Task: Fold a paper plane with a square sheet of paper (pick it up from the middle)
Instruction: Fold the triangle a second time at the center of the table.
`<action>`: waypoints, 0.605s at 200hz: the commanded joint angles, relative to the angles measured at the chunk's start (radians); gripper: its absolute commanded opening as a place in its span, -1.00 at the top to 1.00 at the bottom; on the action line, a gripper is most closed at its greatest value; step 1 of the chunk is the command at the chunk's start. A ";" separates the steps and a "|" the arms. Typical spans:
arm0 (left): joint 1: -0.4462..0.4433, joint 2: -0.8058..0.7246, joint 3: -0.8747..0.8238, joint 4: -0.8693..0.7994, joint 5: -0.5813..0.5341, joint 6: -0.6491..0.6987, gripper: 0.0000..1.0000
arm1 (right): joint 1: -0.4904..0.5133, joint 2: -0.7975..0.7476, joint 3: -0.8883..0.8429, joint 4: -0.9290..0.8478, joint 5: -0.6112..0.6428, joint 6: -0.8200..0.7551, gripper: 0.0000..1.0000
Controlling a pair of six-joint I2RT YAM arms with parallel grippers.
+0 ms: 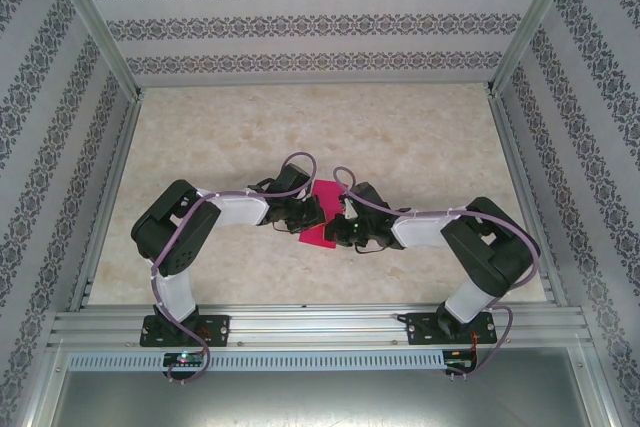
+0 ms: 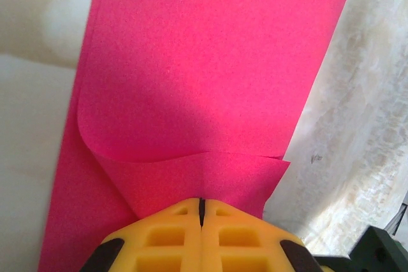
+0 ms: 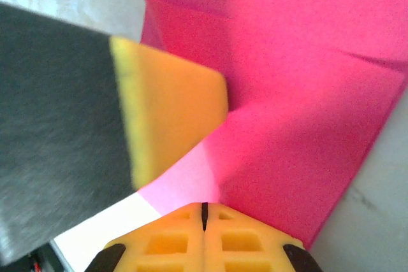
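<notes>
Patterned wallpaper (image 1: 300,22) in grey floral bands closes round a desk (image 1: 420,137) with a pale, marble-veined top that looks smooth and matte. At the middle of that desk lies the square sheet of paper (image 1: 318,238), thin, bright magenta and unmarked, with a faintly grainy face. It is not flat: one edge is turned over into a flap whose fold is a soft curl at one end and not a pressed crease, and slanting ridges cross it elsewhere. Both arms reach in to the desk's middle. The left gripper (image 2: 201,207), with yellow moulded fingers pocked by square recesses, has its jaws fully closed, and the flap runs straight into their tips, so it looks pinched there. The right gripper (image 3: 204,213) has its jaws closed tight at the paper's edge; whether they nip it or merely press it I cannot tell. This reads as an early fold, with no dart shape yet. Next, the flap needs laying down square and creasing firmly while the other arm pins the sheet, since paper this light would slide or buckle.
</notes>
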 commanded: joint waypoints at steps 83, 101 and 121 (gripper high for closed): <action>0.007 0.033 -0.016 -0.120 -0.043 0.026 0.95 | -0.015 0.052 -0.033 -0.038 -0.082 0.068 0.92; 0.007 0.031 -0.015 -0.128 -0.050 0.027 0.95 | -0.015 0.050 -0.061 -0.023 -0.098 0.077 0.92; 0.006 0.031 -0.014 -0.130 -0.052 0.027 0.96 | -0.017 0.017 -0.063 -0.044 -0.100 0.077 0.92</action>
